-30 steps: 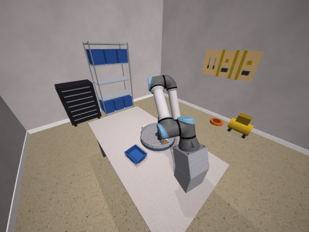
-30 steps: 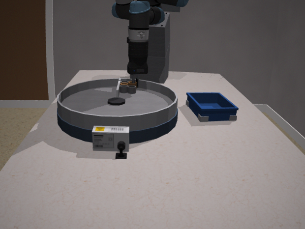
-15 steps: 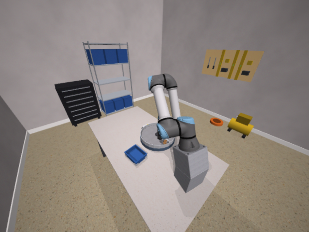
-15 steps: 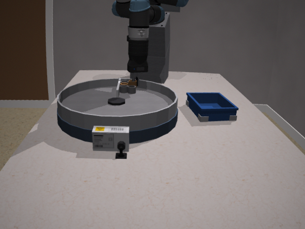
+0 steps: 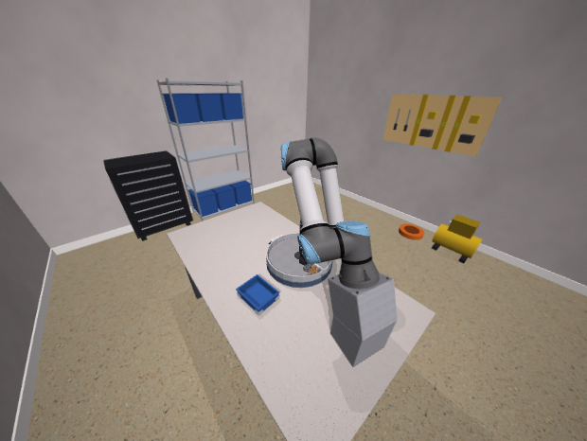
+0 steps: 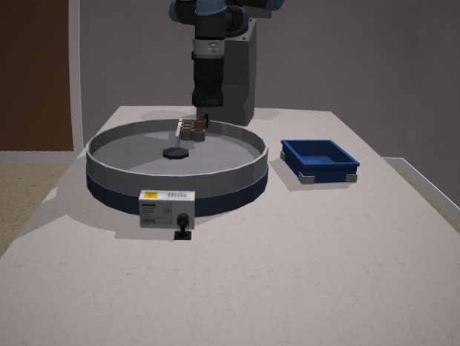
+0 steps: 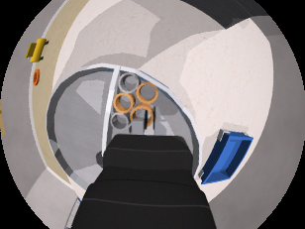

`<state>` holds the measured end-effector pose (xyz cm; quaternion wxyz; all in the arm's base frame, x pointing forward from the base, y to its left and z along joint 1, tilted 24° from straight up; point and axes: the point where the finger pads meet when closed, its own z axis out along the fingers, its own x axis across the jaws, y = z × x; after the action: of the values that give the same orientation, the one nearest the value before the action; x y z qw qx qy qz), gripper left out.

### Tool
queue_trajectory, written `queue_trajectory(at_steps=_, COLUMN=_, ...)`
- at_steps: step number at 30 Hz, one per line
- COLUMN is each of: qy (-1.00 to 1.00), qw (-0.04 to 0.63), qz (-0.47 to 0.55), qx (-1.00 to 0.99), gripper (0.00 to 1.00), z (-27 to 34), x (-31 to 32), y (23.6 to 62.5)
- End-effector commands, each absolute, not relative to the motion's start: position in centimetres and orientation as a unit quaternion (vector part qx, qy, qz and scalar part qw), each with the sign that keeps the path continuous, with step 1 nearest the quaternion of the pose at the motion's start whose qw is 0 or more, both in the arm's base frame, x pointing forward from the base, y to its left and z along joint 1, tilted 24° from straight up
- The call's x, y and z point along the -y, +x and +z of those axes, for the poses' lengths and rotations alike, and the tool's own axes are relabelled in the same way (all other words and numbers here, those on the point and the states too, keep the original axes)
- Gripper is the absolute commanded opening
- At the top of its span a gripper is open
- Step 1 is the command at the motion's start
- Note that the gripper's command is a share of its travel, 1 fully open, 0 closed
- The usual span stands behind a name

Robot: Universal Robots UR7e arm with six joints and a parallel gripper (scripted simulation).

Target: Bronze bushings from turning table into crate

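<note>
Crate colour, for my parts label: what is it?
The crate is blue, clearest in the exterior view.

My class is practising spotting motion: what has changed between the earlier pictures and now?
The end effector has risen slightly, lifting a bronze bushing gripped by its wall. Nothing was let go. The turning table and empty crate stayed put.
</note>
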<state>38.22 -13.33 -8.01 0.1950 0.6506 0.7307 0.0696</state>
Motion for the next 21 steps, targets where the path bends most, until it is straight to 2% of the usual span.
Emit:
queue_trajectory(at_steps=1, qy=0.651, qw=0.195, qz=0.07, qx=-0.731, gripper=0.0, z=-7.8, x=13.31, y=38.16)
queue_trajectory(at_steps=21, qy=0.651, qw=0.195, qz=0.07, qx=-0.731, gripper=0.0, z=-7.13, x=13.2, y=37.89)
